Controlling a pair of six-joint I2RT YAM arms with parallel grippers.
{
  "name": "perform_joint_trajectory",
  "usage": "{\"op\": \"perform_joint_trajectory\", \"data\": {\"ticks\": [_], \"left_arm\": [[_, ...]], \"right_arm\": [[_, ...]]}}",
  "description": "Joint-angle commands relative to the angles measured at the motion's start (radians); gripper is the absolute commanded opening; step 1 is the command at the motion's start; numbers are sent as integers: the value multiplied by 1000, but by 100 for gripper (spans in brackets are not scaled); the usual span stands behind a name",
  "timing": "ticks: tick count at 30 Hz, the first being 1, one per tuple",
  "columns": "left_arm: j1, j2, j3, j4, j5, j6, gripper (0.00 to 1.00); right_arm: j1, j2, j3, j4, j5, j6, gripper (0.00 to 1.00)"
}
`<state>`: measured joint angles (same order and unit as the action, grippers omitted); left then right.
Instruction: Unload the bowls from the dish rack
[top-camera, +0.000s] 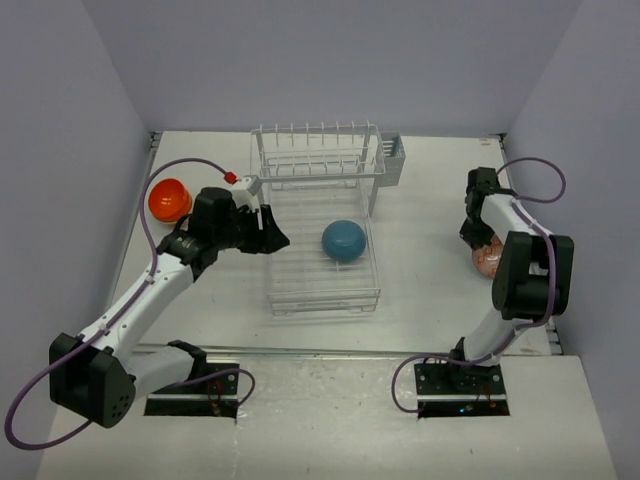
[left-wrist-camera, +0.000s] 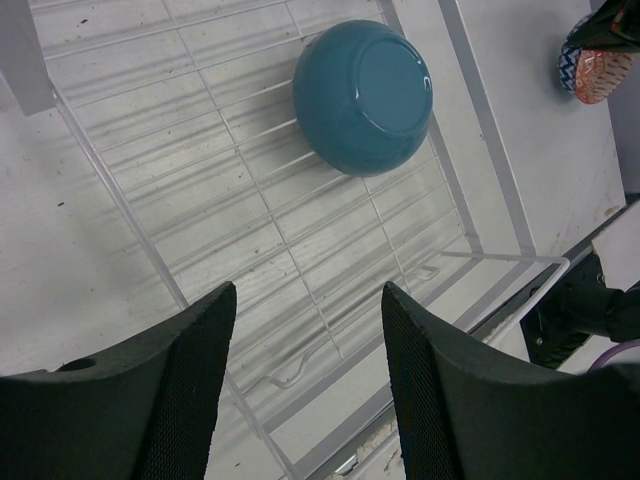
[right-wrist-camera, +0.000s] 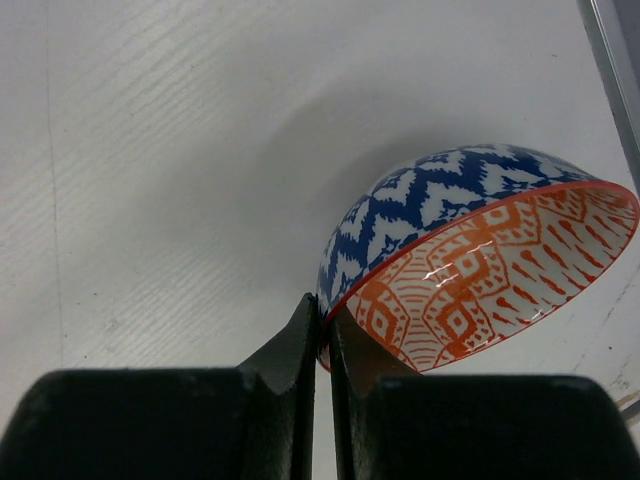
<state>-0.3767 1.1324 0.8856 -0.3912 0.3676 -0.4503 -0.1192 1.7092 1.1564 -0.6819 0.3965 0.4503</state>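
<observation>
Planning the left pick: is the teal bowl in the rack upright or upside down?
Upside down: the teal bowl shows its base ring upward.

White table (top-camera: 430, 290), perhaps lightly scuffed, within 3 grey walls (top-camera: 320, 60).

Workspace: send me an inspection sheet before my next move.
Surface: white table, lightly marked.
Job's things: rack mid-table; teal bowl upside down on its flat tray; orange bowl on the table, left of the rack; patterned bowl tilted, right of the rack.
Clutter: nothing seen.
Grippers: left claw open and empty over the rack's near left part; right claw shut on the patterned bowl's rim.
Cables: purple cables loop off both arms.
Surroundings: plain walls on three sides.
</observation>
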Motion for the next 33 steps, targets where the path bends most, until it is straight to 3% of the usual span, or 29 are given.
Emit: {"op": "perform_joint_trajectory", "data": {"ticks": [1,6,15,18,26,28,30,32,33], "left_arm": [[-4,-31,30,-15,11,32,61],[-4,-33,30,-20,7,32,61],[-4,-29,33,-23,2,32,62],[-4,-29,33,-23,2,30,61],[-4,-40,23,-26,-13,32,61],[-4,-43,26,-40,-41,42,61],[-4,-52,29,-54,-90,48,58],[-4,-62,26,-64,-117,53,45],[-4,-66,21,-70,-149,53,28]], "right_arm": [[-7,20,72,4,-2,-15,0],[-7,75,100,-10,-18,-15,2],[-7,43,72,30,-48,-10,36],[-7,24,80,24,-47,-12,43],[76,-167,60,-4,-2,-1,47],[142,-267,51,-4,15,-15,44],[239,-364,43,7,-16,-27,3],[323,-426,10,57,-126,-30,0],[352,-486,-9,89,-178,-50,0]]}}
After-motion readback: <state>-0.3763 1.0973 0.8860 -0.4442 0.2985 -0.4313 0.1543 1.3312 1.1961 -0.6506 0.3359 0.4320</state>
